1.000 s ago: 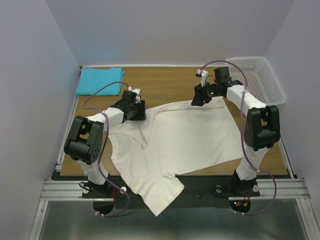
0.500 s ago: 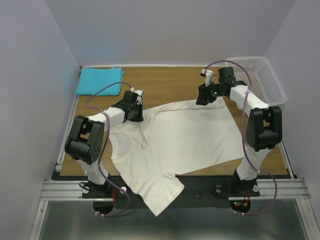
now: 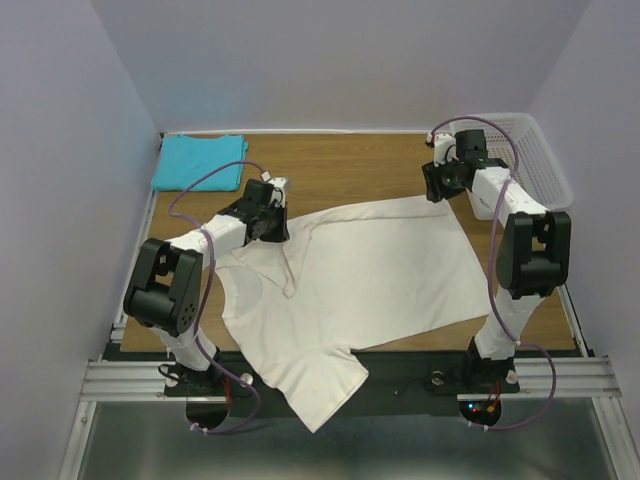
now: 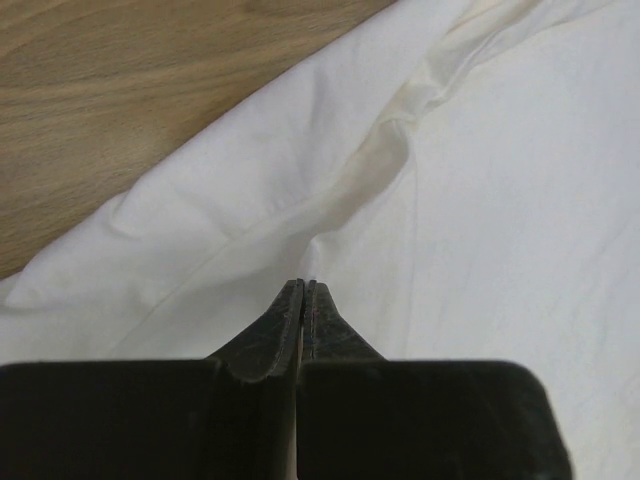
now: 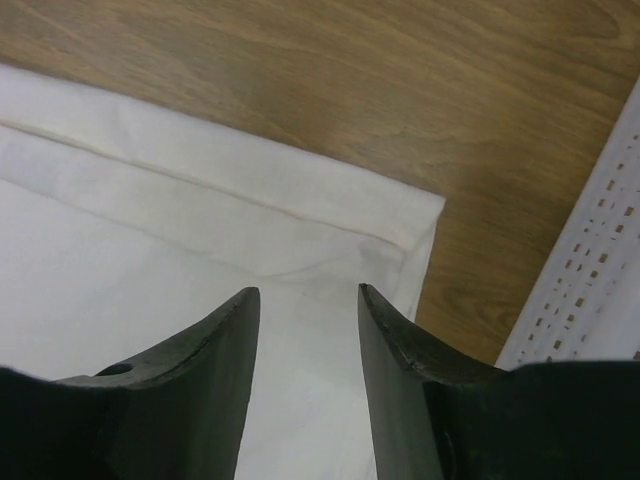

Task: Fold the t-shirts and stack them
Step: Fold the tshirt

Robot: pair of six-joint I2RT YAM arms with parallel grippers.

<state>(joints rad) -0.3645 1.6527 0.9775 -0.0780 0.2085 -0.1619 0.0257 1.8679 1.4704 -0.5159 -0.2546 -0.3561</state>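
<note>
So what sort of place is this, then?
Probably a robot test booth: bare walls box in a wooden table, a left arm and right arm stand on a metal rail, a cream t-shirt between them.

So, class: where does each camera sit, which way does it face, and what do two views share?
Top external: above and behind the bases, facing down at the table; both arms show whole.
Left wrist: on the left arm, facing down past the left gripper, shut on a fold of the cream-white t-shirt.
Right wrist: on the right arm, facing down past the open right gripper at that shirt's corner.
Shared: both wrist views show the cream-white t-shirt on the table.
</note>
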